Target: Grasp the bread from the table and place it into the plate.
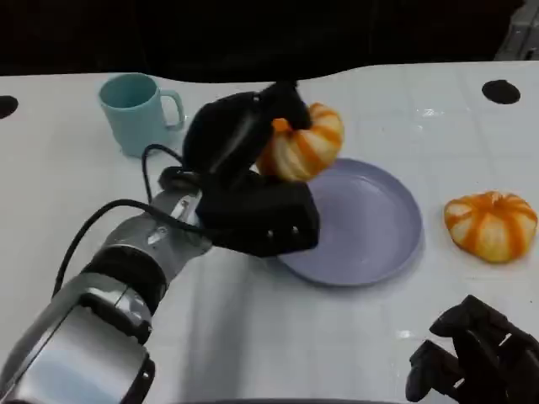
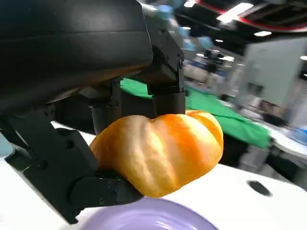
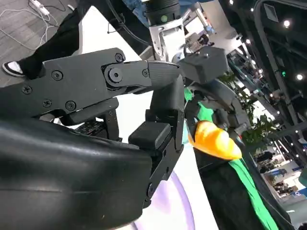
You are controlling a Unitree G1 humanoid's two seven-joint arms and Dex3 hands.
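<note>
My left hand point(image 1: 244, 160): fingers clamp bread point(image 1: 301, 143) above plate point(image 1: 370, 227) rim. My right hand point(image 1: 476, 353): fingers curled, holding nothing.

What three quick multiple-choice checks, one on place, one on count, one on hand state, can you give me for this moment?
1. Where is the bread that the left hand holds?
A. Over the far left rim of the plate
B. Inside the mug
C. On the table by the right hand

2. How many breads are in the head view?
A. One
B. Two
C. Three

3. What is the right hand doing?
A. Pinching the plate
B. Holding a bread
C. Holding nothing, low at the near right

Key: 1 A, the held bread hangs at the purple plate's rim. 2 B, a second bread lies on the table right of the plate. 3 C, nothing sits in its fingers.
</note>
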